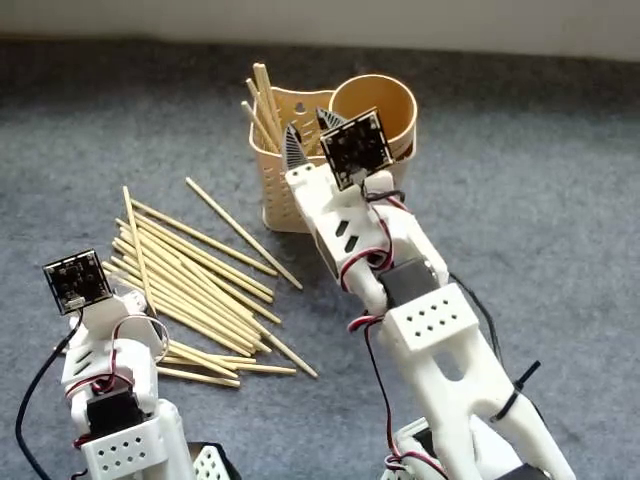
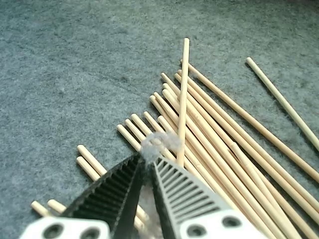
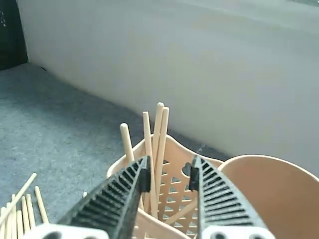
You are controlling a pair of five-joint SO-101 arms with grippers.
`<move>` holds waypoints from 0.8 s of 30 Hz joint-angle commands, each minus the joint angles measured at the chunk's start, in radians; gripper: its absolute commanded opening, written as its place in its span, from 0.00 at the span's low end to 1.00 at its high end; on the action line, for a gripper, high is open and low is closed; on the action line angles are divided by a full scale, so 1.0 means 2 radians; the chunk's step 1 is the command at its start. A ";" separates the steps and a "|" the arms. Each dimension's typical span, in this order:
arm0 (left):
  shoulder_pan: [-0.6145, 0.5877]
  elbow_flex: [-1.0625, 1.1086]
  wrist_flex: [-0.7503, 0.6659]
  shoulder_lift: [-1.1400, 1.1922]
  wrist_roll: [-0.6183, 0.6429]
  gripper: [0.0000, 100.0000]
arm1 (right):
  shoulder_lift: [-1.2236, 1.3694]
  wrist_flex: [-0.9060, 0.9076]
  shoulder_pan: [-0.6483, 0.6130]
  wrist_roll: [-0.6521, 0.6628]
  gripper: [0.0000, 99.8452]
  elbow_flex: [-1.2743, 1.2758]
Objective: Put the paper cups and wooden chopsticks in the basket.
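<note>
A tan basket stands at the back of the carpet. It holds a paper cup and several upright wooden chopsticks. My right gripper hangs open just above the basket's rim with nothing between its fingers; the right wrist view looks past the gripper into the basket beside the cup. A pile of chopsticks lies on the carpet at the left. My left gripper is shut, low over that pile's near ends, and one chopstick lies crosswise by its tip.
Grey carpet covers the whole floor, and a pale wall rises behind the basket. One stray chopstick lies between the pile and the basket. The right arm's white body stretches from the front edge toward the basket.
</note>
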 commanded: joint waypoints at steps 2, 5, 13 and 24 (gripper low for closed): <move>0.011 0.010 0.000 -0.003 0.001 0.01 | -0.087 0.119 -0.030 -0.005 0.04 -0.023; 0.011 0.010 0.001 -0.003 0.001 0.01 | -0.129 0.194 -0.043 -0.005 0.03 -0.023; 0.011 0.010 0.002 -0.003 0.001 0.01 | -0.204 0.287 -0.043 -0.005 0.03 0.043; 0.011 0.010 0.002 -0.003 0.001 0.01 | -0.302 0.287 -0.046 -0.006 0.03 0.191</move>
